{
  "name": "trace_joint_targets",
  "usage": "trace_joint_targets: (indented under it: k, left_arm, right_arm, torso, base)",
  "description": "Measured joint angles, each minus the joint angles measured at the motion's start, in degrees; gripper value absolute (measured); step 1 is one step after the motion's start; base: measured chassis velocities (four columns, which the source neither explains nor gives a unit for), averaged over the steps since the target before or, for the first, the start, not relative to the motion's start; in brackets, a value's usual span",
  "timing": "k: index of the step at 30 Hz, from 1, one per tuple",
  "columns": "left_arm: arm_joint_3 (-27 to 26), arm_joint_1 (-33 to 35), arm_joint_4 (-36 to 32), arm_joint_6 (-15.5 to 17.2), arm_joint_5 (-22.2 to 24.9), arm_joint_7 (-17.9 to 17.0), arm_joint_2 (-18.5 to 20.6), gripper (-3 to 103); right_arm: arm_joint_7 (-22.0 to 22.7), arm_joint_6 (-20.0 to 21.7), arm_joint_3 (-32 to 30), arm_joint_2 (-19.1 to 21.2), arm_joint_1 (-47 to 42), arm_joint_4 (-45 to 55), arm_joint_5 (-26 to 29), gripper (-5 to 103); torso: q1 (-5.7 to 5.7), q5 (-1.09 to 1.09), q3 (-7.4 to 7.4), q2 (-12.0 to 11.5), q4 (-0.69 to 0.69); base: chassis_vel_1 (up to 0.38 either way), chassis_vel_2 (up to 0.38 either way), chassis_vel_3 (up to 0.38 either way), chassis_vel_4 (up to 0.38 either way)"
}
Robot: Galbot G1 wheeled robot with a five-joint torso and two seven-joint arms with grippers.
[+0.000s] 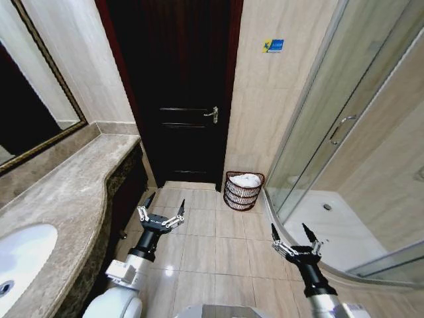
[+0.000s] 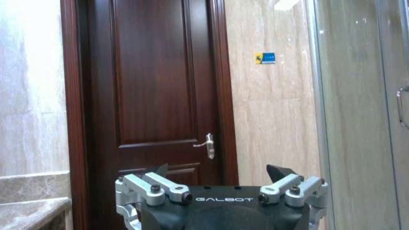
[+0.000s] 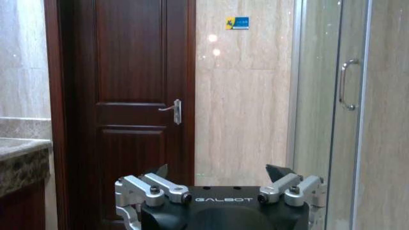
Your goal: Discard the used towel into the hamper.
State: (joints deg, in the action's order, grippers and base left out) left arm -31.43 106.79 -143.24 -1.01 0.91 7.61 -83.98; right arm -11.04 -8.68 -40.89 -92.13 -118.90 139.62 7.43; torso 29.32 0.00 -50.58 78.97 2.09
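The hamper (image 1: pixel 244 190), a small round reddish-brown wire basket, stands on the floor against the wall between the dark door and the shower. A white towel (image 1: pixel 246 179) lies inside it, bulging at the rim. My left gripper (image 1: pixel 163 205) is open and empty, held over the floor tiles well short of the hamper and to its left. My right gripper (image 1: pixel 292 230) is open and empty too, lower and to the hamper's right. Both grippers face the door wall: the left gripper (image 2: pixel 219 169) and the right gripper (image 3: pixel 219 168) hold nothing.
A stone vanity counter (image 1: pixel 73 192) with a white sink (image 1: pixel 20 255) runs along the left. The curved glass shower enclosure (image 1: pixel 338 146) is on the right. The dark wooden door (image 1: pixel 179 93) ahead is closed. Open tiled floor (image 1: pixel 218 245) lies between.
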Motion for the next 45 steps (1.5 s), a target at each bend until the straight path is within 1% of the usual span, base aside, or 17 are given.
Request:
trace_joint_targets:
  k: [45]
  left_arm:
    - [0.00,0.00,0.00,0.00,0.00,0.00,0.00,100]
  right_arm:
    - [0.00,0.00,0.00,0.00,0.00,0.00,0.00,100]
  torso:
    - [0.00,0.00,0.00,0.00,0.00]
  base:
    - [0.001,-0.001,-0.001,0.001]
